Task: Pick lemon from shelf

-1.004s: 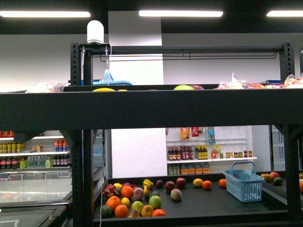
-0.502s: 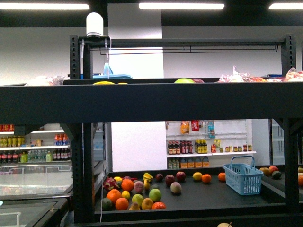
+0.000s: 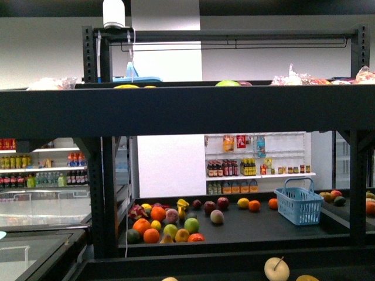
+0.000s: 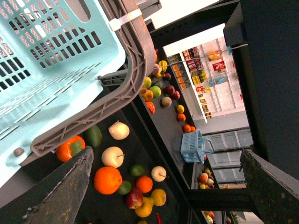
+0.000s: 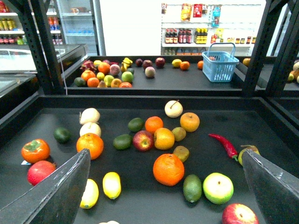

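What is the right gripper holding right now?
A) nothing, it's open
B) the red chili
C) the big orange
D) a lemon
A: in the right wrist view the right gripper has its fingers spread wide with nothing clamped between them, and a lemon lies untouched on the shelf.

Lemon (image 5: 112, 185): bright yellow, smooth, oval, lying on its side on a dark flat tier of the shelf (image 3: 187, 111), close to the near edge, near a large orange (image 5: 168, 169). Shelf of black metal, with raised front lips and perforated uprights.
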You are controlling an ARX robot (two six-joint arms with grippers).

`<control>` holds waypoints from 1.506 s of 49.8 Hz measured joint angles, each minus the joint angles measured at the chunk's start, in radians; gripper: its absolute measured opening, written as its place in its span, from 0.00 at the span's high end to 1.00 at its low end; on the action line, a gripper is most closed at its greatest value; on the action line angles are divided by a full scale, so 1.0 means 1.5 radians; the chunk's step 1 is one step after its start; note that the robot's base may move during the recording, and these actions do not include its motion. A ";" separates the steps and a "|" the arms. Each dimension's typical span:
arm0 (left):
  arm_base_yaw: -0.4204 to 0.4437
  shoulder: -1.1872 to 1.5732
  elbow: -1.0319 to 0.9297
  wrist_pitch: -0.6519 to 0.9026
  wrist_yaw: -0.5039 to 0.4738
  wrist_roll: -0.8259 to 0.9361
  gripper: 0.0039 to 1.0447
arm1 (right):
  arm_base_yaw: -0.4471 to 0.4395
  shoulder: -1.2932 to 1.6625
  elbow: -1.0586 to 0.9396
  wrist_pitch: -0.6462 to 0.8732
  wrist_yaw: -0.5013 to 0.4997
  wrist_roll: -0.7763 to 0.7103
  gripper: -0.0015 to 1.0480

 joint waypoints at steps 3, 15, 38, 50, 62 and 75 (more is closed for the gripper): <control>0.007 0.025 0.022 -0.002 0.004 0.000 0.08 | 0.000 0.000 0.000 0.000 0.000 0.000 0.07; 0.012 0.130 0.110 0.000 0.021 0.000 0.08 | 0.000 0.000 0.000 0.000 0.000 0.000 0.07; 0.032 0.266 0.205 0.053 0.015 -0.046 0.08 | 0.000 0.000 0.000 0.000 0.000 0.000 0.07; 0.049 0.331 0.257 0.090 0.002 -0.095 0.08 | 0.000 0.000 0.000 0.000 0.000 0.000 0.07; 0.075 0.370 0.301 0.096 -0.009 -0.117 0.08 | 0.000 0.000 0.000 0.000 0.000 0.000 0.07; 0.073 0.400 0.326 0.096 -0.025 -0.110 0.22 | 0.000 0.000 0.000 0.000 0.000 0.000 0.07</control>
